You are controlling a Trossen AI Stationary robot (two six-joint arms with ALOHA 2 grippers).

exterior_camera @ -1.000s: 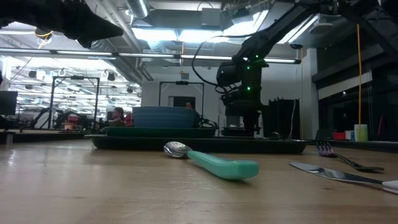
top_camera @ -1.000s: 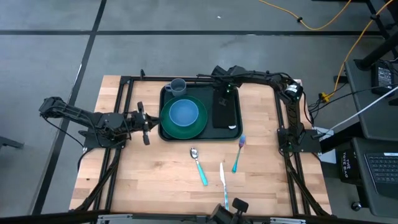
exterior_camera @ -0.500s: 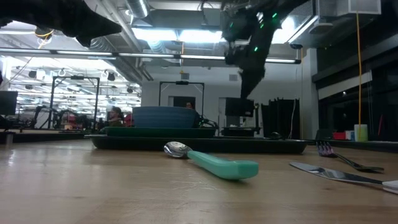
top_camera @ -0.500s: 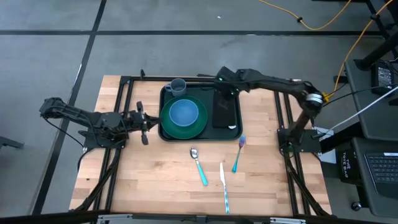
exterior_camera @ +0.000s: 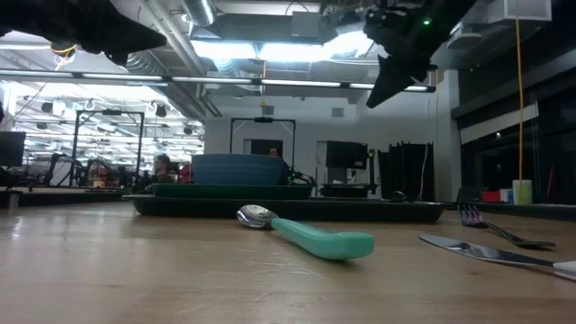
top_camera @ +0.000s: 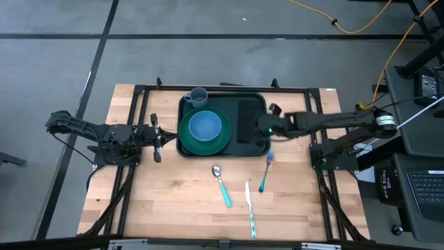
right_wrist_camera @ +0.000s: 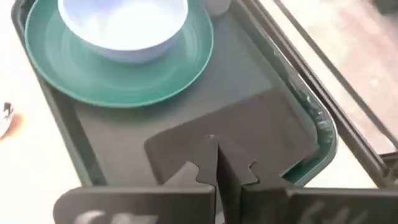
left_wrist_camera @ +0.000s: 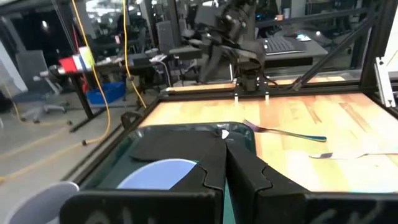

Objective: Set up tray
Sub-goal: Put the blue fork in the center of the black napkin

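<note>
We hold the right gripper, fingers together and empty, above the tray's right edge, the black napkin directly beneath. Next we judge cutlery is due: the fork lies just nearside of this claw. Open before descending. Beyond sit plate and bowl; farthest, the left gripper waits closed.

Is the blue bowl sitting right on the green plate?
Touching. In the right wrist view the blue bowl rests inside the green plate, its base meeting the plate with no gap; the high view shows it centred there.
</note>
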